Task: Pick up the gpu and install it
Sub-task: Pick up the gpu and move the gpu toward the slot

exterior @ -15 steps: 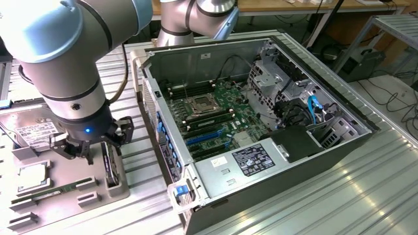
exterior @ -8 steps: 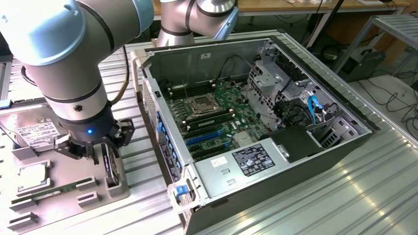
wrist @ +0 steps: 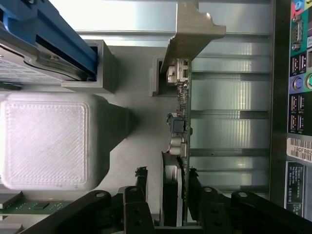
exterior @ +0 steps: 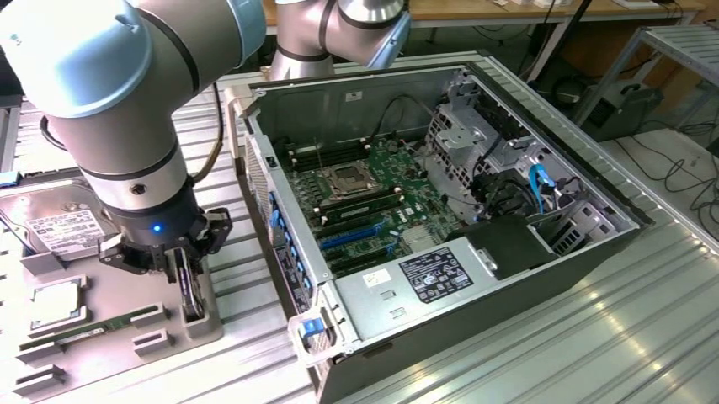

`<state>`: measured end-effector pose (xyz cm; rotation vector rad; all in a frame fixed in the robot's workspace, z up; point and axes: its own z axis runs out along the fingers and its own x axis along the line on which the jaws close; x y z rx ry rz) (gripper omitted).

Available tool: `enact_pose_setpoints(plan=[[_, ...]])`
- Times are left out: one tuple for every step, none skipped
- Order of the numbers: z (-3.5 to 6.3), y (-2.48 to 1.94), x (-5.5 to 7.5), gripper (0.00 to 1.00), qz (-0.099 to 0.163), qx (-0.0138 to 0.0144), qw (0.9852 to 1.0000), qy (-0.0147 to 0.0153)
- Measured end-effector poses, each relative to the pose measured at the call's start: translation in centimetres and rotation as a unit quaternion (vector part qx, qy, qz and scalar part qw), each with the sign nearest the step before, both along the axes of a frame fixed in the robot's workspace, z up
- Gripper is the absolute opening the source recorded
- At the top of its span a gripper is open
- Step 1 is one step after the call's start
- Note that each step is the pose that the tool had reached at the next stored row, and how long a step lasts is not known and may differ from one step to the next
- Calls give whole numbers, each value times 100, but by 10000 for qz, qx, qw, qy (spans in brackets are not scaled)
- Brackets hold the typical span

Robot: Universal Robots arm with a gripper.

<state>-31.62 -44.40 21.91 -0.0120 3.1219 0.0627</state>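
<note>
The gpu (exterior: 194, 293) stands on edge in a slot of the grey parts holder (exterior: 113, 345) at the exterior view's left, beside the open computer case (exterior: 472, 278). My gripper (exterior: 187, 271) has come straight down over it. In the wrist view the gpu (wrist: 181, 122) shows edge-on, with its silver bracket (wrist: 192, 34) at the far end and its lower edge still in the holder slot. My gripper (wrist: 166, 195) straddles the card, its fingers (wrist: 195, 192) part open, with a clear gap between the left finger and the card.
A hard drive (exterior: 62, 223), a CPU (exterior: 54, 305) and a green RAM stick (exterior: 96, 326) also lie on the holder. The case lies open with its motherboard (exterior: 371, 202) facing up. The case's rear ports (wrist: 298, 97) are close beside the card.
</note>
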Motion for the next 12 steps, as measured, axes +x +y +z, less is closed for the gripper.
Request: enact_pose_setpoints(plan=[[-3, 0, 3, 38, -1, 0, 10000, 0], [-7, 0, 6, 32, -2, 0, 10000, 0], [-9, -1, 12, 32, -2, -1, 10000, 1], [-10, 0, 20, 28, -2, -2, 10000, 1], [-14, 0, 26, 28, -3, -2, 10000, 1], [-16, 0, 31, 28, -3, -2, 10000, 0], [-19, 0, 36, 28, -3, -1, 10000, -1], [-21, 0, 39, 28, -3, -2, 10000, 0], [-22, 0, 42, 28, -3, -3, 10000, 1], [-22, 0, 42, 28, -3, -4, 10000, 1], [-22, 0, 43, 28, -3, -3, 10000, 1], [-22, 0, 43, 28, -3, -3, 10000, 1]])
